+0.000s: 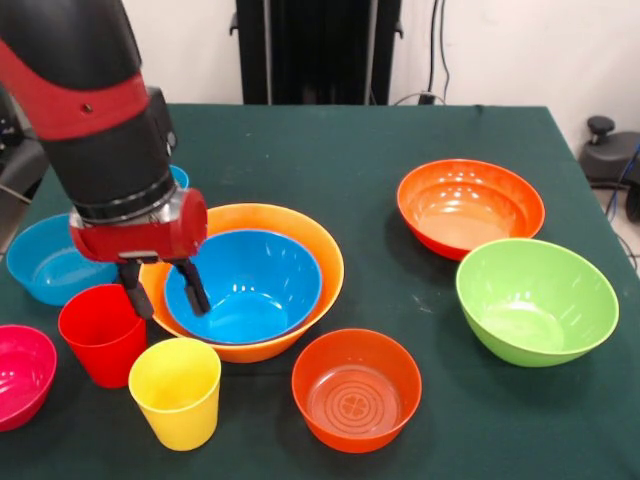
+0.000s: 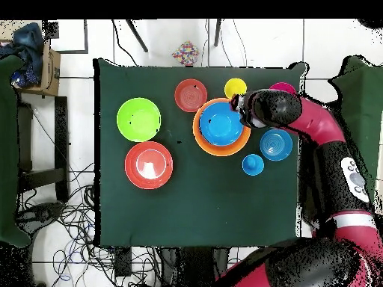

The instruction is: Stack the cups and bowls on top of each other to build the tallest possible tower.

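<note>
A blue bowl (image 1: 250,285) sits nested in the largest pale orange bowl (image 1: 322,250), the tower's bottom piece. My gripper (image 1: 165,292) hangs open over their left rim, one finger inside the blue bowl and the other outside the orange one. Just left of it stands the red cup (image 1: 100,335), with the yellow cup (image 1: 177,392) in front. The light blue cup (image 1: 180,177) peeks out behind the arm. In the overhead view the blue bowl (image 2: 221,123) lies in the orange one (image 2: 217,151), and the arm hides the gripper and the red cup.
Loose on the green cloth are a lime green bowl (image 1: 535,300), two red-orange bowls (image 1: 355,390) (image 1: 470,205), a small light blue bowl (image 1: 45,262) and a magenta bowl (image 1: 20,372) at the left edge. A black post stands behind the table.
</note>
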`<state>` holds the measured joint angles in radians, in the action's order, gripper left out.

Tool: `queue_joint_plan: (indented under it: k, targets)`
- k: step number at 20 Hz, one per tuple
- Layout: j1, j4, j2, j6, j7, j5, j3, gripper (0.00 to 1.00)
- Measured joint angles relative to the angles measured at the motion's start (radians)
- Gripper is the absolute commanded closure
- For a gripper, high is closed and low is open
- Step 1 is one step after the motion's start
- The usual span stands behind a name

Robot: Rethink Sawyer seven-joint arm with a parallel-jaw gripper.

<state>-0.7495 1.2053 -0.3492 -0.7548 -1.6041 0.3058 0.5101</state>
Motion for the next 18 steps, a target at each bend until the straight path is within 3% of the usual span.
queue_joint_plan:
  k: [18]
  targets:
    - [0.004,-0.066,0.053,0.0,0.0,0.099,0.0,0.0]
